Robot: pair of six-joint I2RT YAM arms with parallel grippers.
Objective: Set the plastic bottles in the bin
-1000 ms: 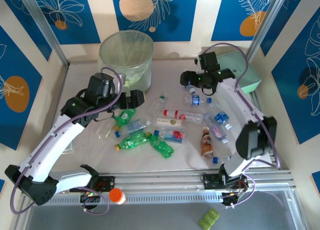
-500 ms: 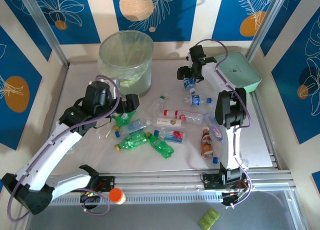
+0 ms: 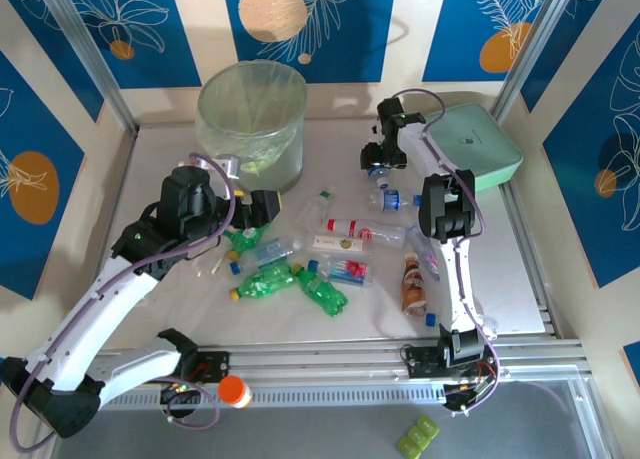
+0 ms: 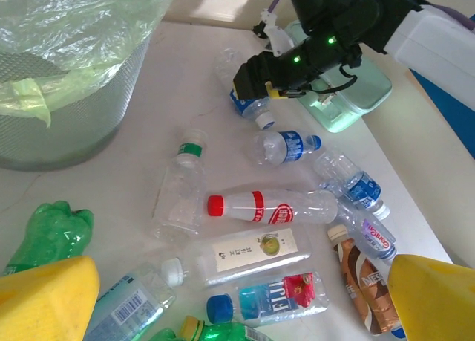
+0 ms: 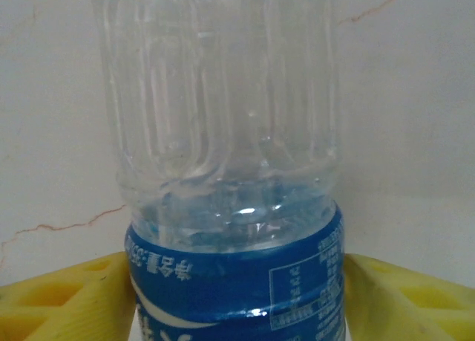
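Note:
Plastic bottles lie scattered on the white table: a red-capped clear one (image 3: 350,229) (image 4: 267,206), a white-labelled one (image 4: 252,253), a blue-capped one (image 4: 267,296), green ones (image 3: 265,279) and a brown-labelled one (image 3: 413,282). My right gripper (image 3: 378,159) (image 5: 234,281) is at the back, right of the bin (image 3: 250,109), its yellow fingers pressed on both sides of a clear bottle with a blue label (image 5: 230,155) (image 4: 245,107). My left gripper (image 3: 262,207) (image 4: 241,281) hangs open above the bottles in the middle, with nothing between its fingers. The bin is lined with a pale green bag.
A mint-green rounded case (image 3: 480,144) sits at the back right, close to the right of the right gripper. More blue-labelled bottles (image 4: 286,146) lie between the case and the middle pile. The right arm's forearm (image 3: 445,204) stretches over the right-hand bottles.
My right gripper has come down to the blue-labelled bottle, and its jaws have narrowed onto it. The left arm has drifted slightly left.

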